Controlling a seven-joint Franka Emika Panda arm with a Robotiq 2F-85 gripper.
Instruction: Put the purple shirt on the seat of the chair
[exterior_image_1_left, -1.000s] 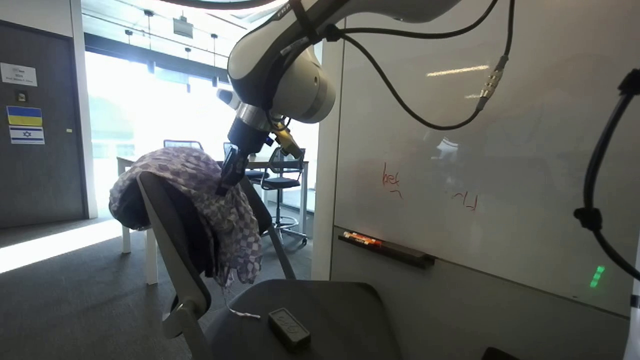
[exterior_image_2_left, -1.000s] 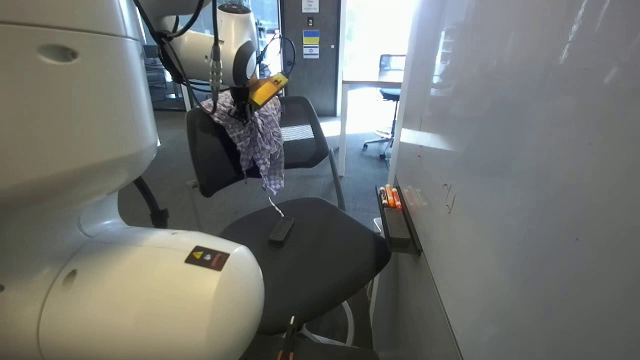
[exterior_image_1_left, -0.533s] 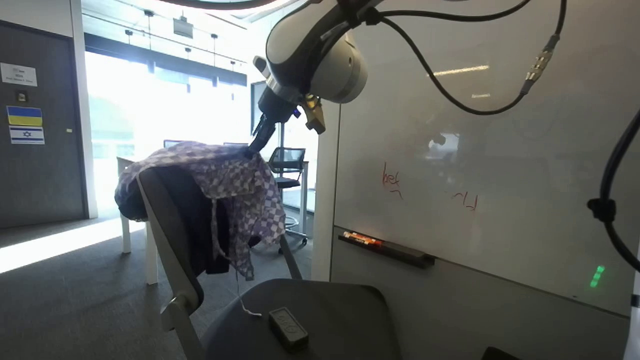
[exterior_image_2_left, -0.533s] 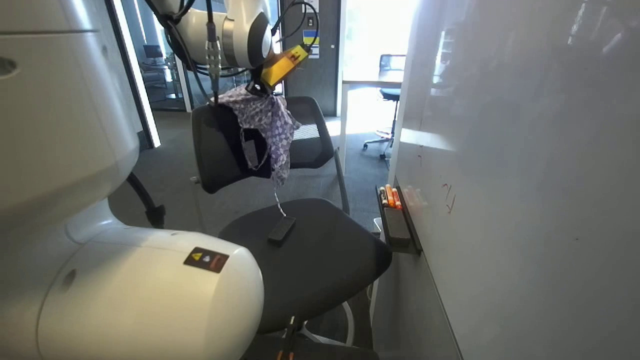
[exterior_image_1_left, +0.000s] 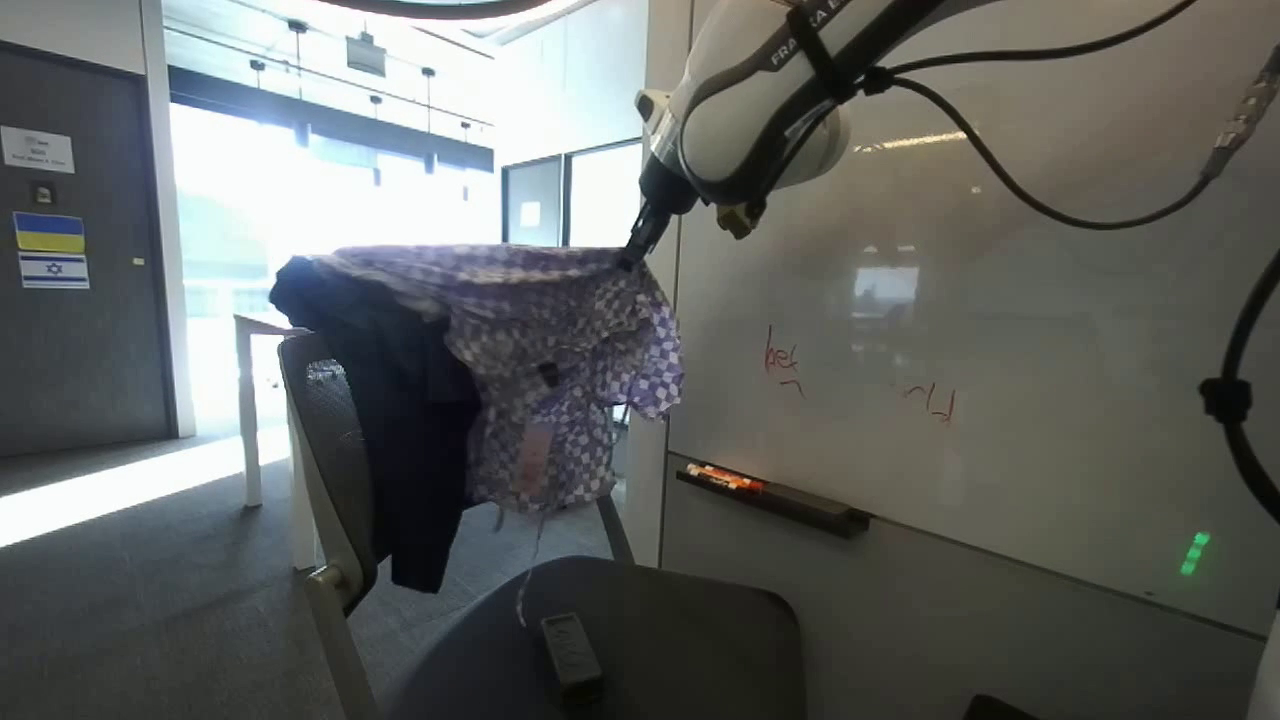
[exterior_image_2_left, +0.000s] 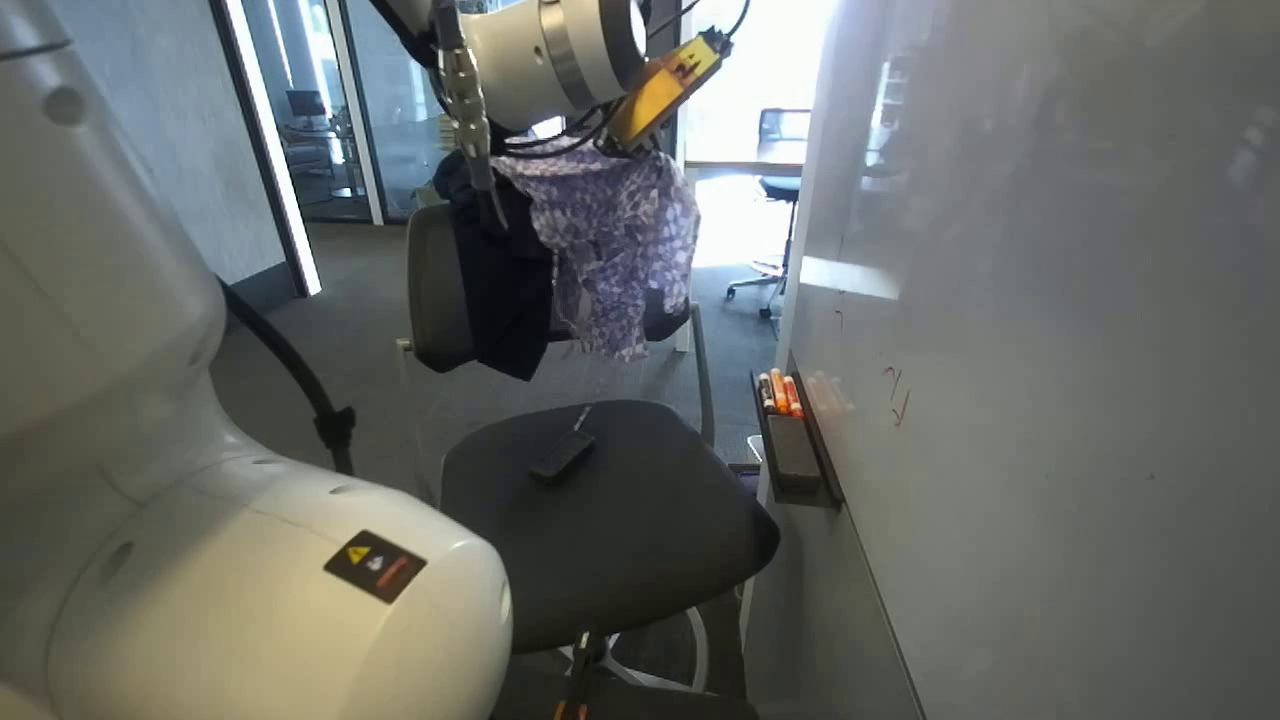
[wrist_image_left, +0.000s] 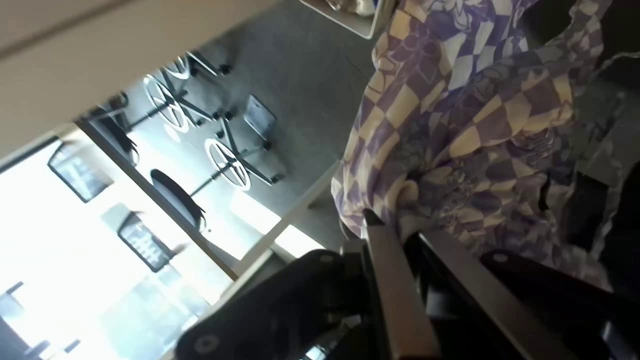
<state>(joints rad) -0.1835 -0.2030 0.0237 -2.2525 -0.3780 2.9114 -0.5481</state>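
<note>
In an exterior view, the fingers (exterior_image_1_left: 646, 234) pinch the top edge of the purple shirt (exterior_image_1_left: 565, 330). The shirt hangs higher than the seat (exterior_image_1_left: 690, 635), near its back edge, and does not lie on it. The shirt's other end rests on a dark cloth (exterior_image_1_left: 420, 440) behind the seat, draped over the chair back (exterior_image_1_left: 335, 460). I think the shirt is light, thin and very floppy. It should not break, but it could slip out or drag the dark cloth along. An edge is a good place to hold, because the rest can hang down over the seat. A dark block (exterior_image_1_left: 573, 650) sits on the seat; the marks on its top are too blurry to read. On the arm (exterior_image_1_left: 760, 110) above the seat I read FRANKA and an E. Beside the seat, red writing (exterior_image_1_left: 781, 358) is on the whiteboard (exterior_image_1_left: 1050, 340), but I cannot be sure of the words. Far behind the seat, the door (exterior_image_1_left: 80, 370) has a paper sign (exterior_image_1_left: 38, 149) too small to read and two flag pictures (exterior_image_1_left: 49, 236). In an exterior view, the shirt droops in soft folds above the back of the seat, and a sticker (exterior_image_2_left: 376, 566) on the arm has print too tiny to read. In the wrist view, cloth bunches between the fingers, so the hold looks firm; no label can be read there.
</note>
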